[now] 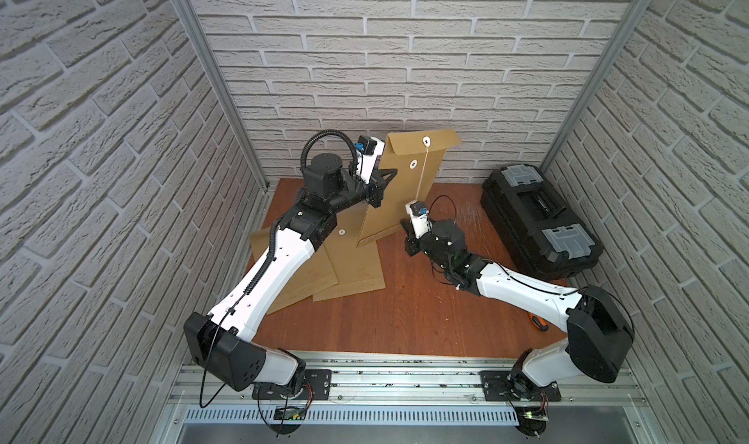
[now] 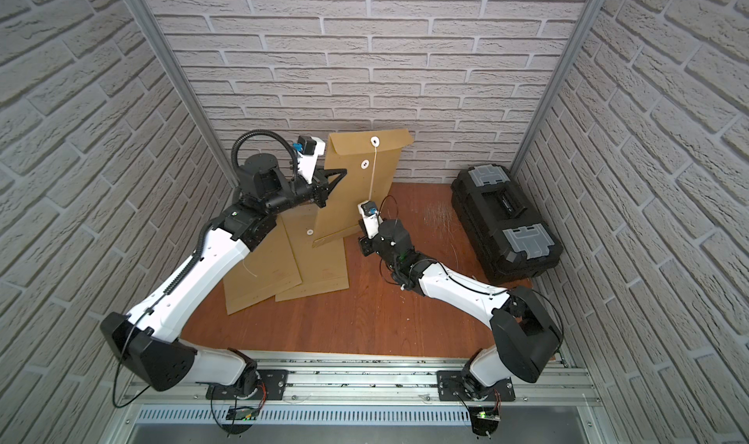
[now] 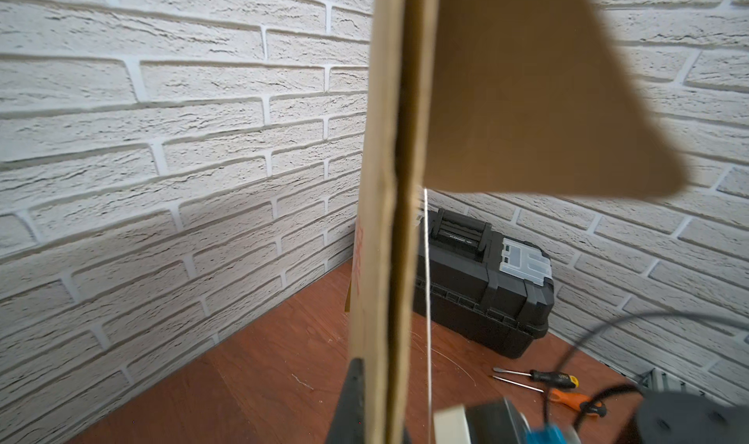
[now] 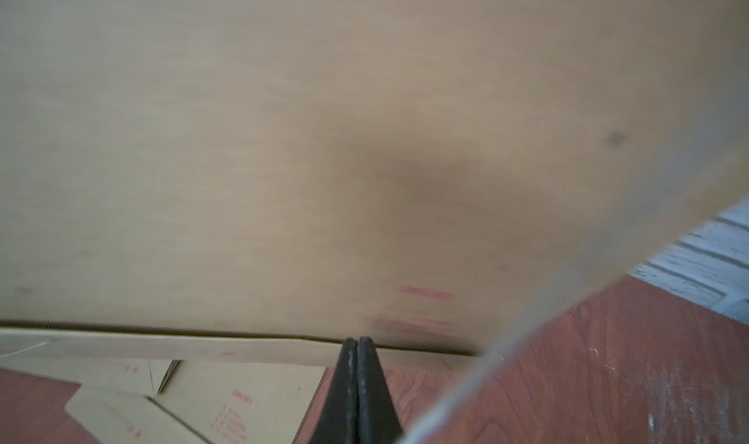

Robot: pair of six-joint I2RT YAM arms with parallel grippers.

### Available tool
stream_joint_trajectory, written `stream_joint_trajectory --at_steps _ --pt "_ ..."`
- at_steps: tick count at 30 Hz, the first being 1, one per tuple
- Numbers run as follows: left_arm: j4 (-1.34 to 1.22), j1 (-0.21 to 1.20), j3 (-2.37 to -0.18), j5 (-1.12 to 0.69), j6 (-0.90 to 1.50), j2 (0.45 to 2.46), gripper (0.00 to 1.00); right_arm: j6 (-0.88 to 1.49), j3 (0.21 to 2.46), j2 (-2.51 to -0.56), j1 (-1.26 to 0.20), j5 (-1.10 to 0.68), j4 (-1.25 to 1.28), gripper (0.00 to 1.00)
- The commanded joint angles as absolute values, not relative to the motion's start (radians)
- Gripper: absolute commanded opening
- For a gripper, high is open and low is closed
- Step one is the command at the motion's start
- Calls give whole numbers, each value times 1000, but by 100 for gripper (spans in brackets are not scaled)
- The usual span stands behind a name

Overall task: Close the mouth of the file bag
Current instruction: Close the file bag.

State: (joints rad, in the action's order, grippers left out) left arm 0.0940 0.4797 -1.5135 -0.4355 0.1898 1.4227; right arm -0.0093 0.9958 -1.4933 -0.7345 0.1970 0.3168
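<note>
The file bag (image 1: 399, 190) (image 2: 352, 203) is a brown paper envelope held upright near the back wall. Its flap (image 3: 527, 97) stands out from the body, which I see edge-on. My left gripper (image 1: 385, 176) (image 2: 335, 175) is shut on the bag's left edge; one black finger (image 3: 352, 401) lies against the paper. A white string (image 1: 423, 170) (image 3: 427, 300) hangs straight down from the flap's round button (image 1: 426, 140). It passes the right wrist. My right gripper (image 1: 405, 225) (image 4: 358, 342) is shut at the bag's lower edge, with nothing showing between its fingers.
Other brown file bags (image 1: 348, 267) (image 4: 227, 401) lie flat on the wooden table (image 1: 405, 308), under the left arm. A black toolbox (image 1: 539, 219) (image 3: 482, 275) stands at the back right. Screwdrivers (image 3: 535, 375) lie in front of it. Brick walls close in three sides.
</note>
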Motion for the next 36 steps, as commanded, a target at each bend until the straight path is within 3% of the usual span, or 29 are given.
stream_joint_trajectory --at_steps 1,7,21,30,36 --pt "77 453 -1553 -506 242 1445 0 -215 1070 -1494 -813 326 274 3" --pt "134 417 -1580 -687 266 1474 0 -347 1168 -1553 -891 393 165 3" --pt "174 400 -1551 -1019 402 1532 0 -426 1302 -1608 -958 325 -30 3" --pt "-205 354 -1435 -1111 735 1513 0 -391 1298 -1654 -951 332 -56 3" --pt "-272 355 -1434 -1149 814 1522 0 -356 1254 -1655 -912 317 -24 3"
